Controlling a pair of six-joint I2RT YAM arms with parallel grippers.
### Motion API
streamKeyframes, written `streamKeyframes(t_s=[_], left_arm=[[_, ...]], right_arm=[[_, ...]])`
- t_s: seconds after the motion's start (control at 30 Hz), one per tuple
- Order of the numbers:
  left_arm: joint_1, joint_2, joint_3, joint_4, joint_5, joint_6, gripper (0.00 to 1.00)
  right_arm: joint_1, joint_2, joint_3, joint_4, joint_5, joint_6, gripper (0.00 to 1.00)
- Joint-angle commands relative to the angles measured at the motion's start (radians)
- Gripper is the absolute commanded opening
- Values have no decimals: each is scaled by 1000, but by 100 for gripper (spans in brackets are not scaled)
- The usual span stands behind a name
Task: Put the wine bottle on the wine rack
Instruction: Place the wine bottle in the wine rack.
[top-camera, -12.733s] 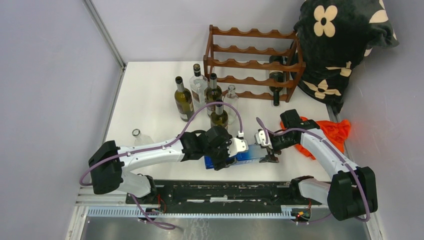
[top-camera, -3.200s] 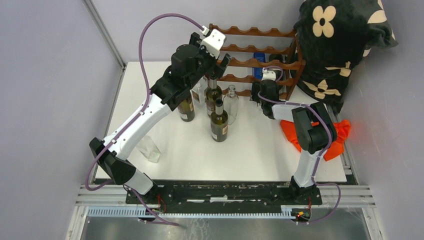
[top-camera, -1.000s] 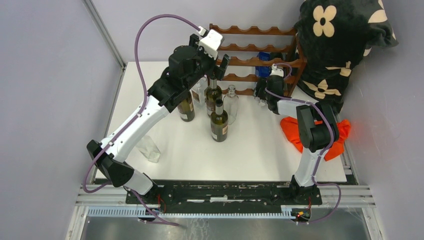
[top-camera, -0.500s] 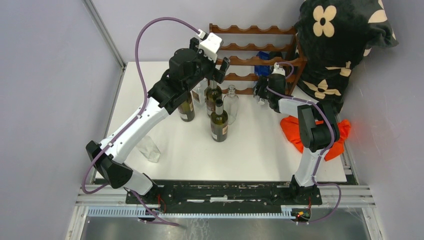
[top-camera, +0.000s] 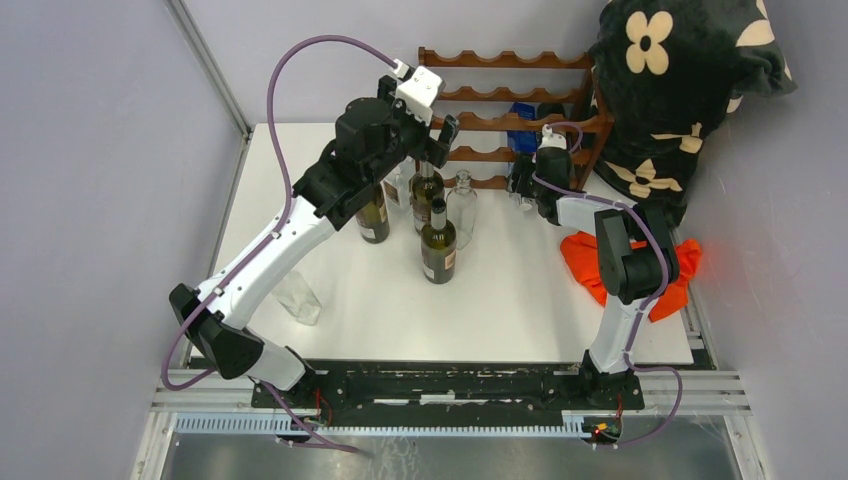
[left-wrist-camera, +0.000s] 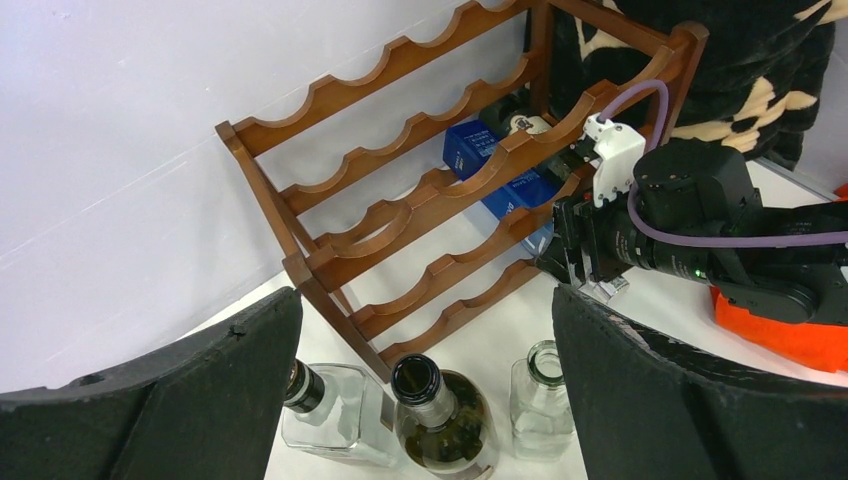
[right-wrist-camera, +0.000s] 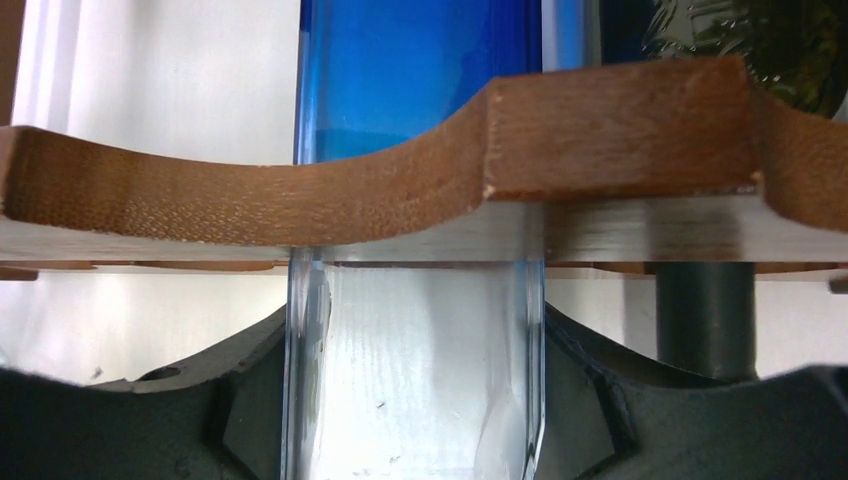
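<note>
The wine bottle (right-wrist-camera: 420, 80), blue glass that turns clear toward its near end, lies across a scalloped rail (right-wrist-camera: 400, 180) of the reddish-brown wine rack (top-camera: 500, 95). My right gripper (right-wrist-camera: 415, 400) is shut on its clear near end, one finger on each side. From the left wrist view the bottle (left-wrist-camera: 480, 160) rests in the bottom tier, with the right gripper (left-wrist-camera: 590, 245) just in front of the rack (left-wrist-camera: 400, 200). My left gripper (left-wrist-camera: 425, 300) hangs open and empty above the standing bottles by the rack's left end.
A dark bottle (right-wrist-camera: 700, 320) lies in the slot to the right of the blue one. Several bottles stand in front of the rack, among them a green one (top-camera: 438, 245) and a clear one (top-camera: 462, 195). A clear bottle (top-camera: 295, 295) lies at left. An orange cloth (top-camera: 670, 265) and a floral blanket (top-camera: 680, 80) sit at right.
My left gripper has risen and moved across to the rack, now open. The right gripper has taken hold of the bottle and carried it to the rack.
</note>
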Motion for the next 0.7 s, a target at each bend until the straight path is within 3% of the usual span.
streamKeyframes(t_s=[0.0, 0.37, 0.67], left_arm=[[2, -42, -3, 46, 17, -29, 99], [3, -44, -5, 40, 21, -27, 99], [2, -48, -5, 34, 28, -28, 99]], right_arm=[[6, -46, 152, 276, 94, -101, 42], [12, -12, 195, 203, 86, -243, 44], [13, -9, 183, 205, 92, -238, 57]])
